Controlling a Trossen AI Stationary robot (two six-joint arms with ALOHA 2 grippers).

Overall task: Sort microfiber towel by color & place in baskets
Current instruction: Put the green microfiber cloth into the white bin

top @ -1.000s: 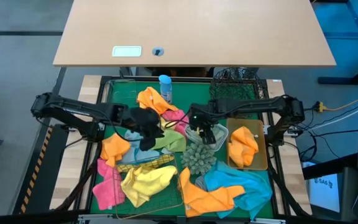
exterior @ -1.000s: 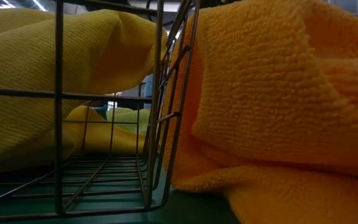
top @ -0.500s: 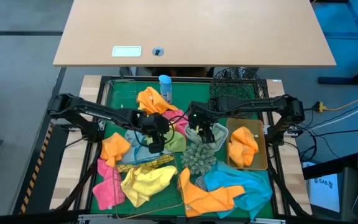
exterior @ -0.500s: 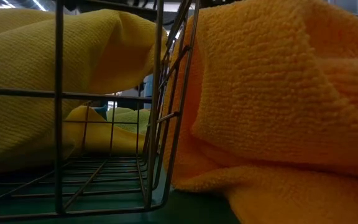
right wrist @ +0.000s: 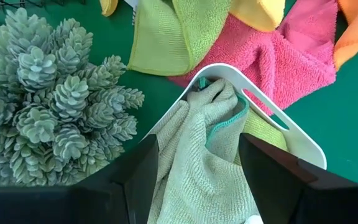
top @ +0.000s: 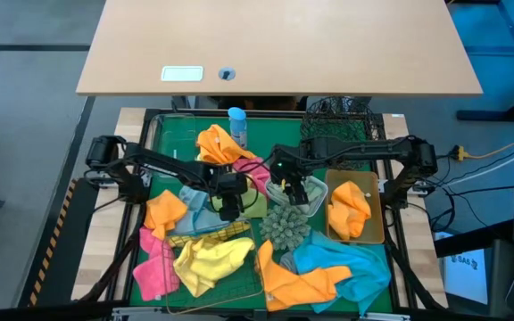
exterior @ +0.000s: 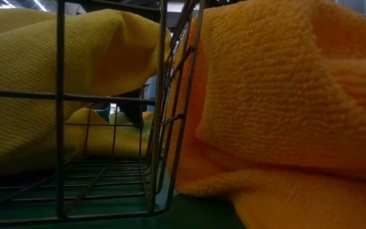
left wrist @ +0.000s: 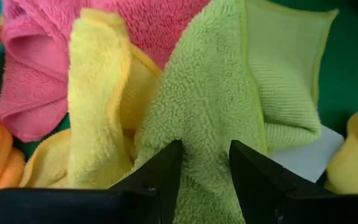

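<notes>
The left gripper (left wrist: 205, 163) has moved onto the green towel (left wrist: 216, 106), fingers slightly spread.

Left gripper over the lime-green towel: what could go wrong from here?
1. The left gripper stands open, fingers straddling a fold of the lime-green towel. A yellow towel lies against it and a pink towel lies close behind, so closing may pinch two colours.
2. The right gripper hangs open over the white tray, close beside the left arm in the high view; a lift could brush it.
</notes>
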